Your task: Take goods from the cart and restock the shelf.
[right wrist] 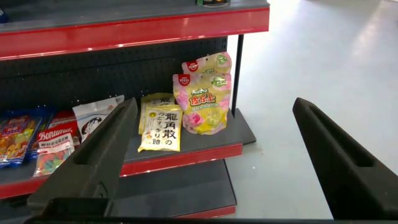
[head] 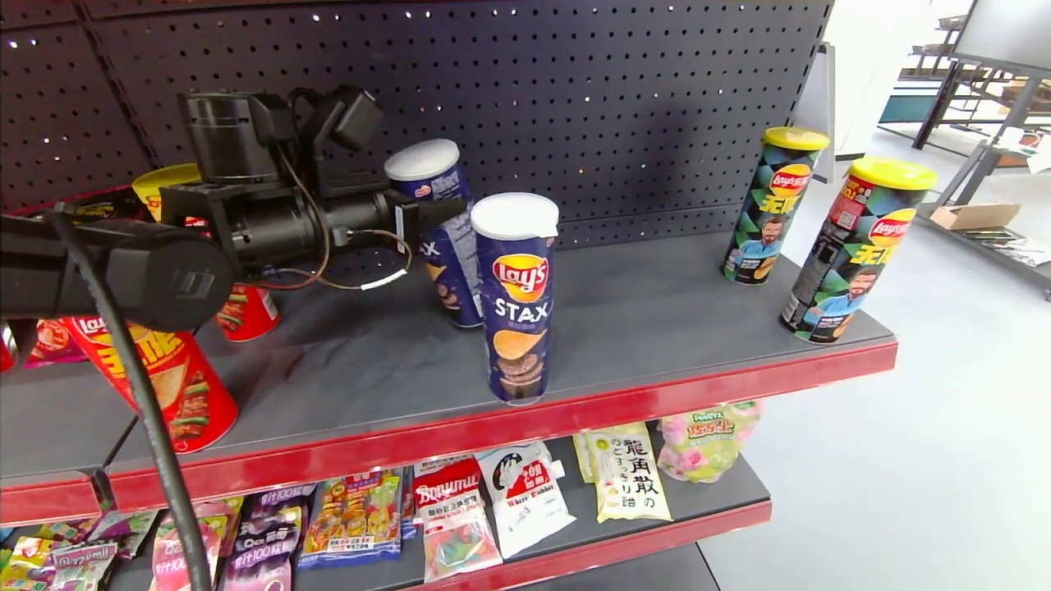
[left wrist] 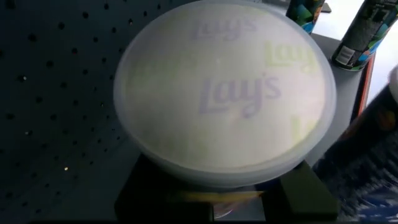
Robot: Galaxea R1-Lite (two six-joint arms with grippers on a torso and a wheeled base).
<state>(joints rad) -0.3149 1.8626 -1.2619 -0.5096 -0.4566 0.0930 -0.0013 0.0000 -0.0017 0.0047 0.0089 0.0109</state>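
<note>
Landmark: upright blue can (head: 517,295) with a white lid, at the front edge of the upper shelf (head: 657,328).

Head view, left to right:
- A front red can (head: 176,386) stands well left of the landmark, with a rear red can (head: 246,312) behind it.
- A yellow-lidded can (head: 164,179) is partly hidden behind the arm.
- The left gripper (head: 439,215) is just left of and behind the landmark, its fingers clamped on a second blue can (head: 447,271).
- That can leans, with its base just behind the landmark. Cannot tell whether the base touches the shelf.
- Well right of the landmark stand a far green-and-black can (head: 772,213) and a near green-and-black can (head: 854,263), both upright and apart from each other.

Left wrist view adds the held can's white lid (left wrist: 224,99) seen end-on, seated between the dark fingers (left wrist: 143,196). The landmark is a blur beside it.

Right wrist view adds the right gripper (right wrist: 211,162), fingers wide apart, low down and facing the lower shelf (right wrist: 244,127) beneath the landmark. On that shelf are a white bag (right wrist: 93,115), a yellow packet (right wrist: 160,121) and a pink-and-green pouch (right wrist: 202,93).

Surface: grey shelf boards with red front lips, and a dark pegboard (head: 616,98) behind.

Room: pale grey floor (head: 903,460) right of the landmark. Beyond it is an open cardboard box (head: 977,215) among metal frames.
</note>
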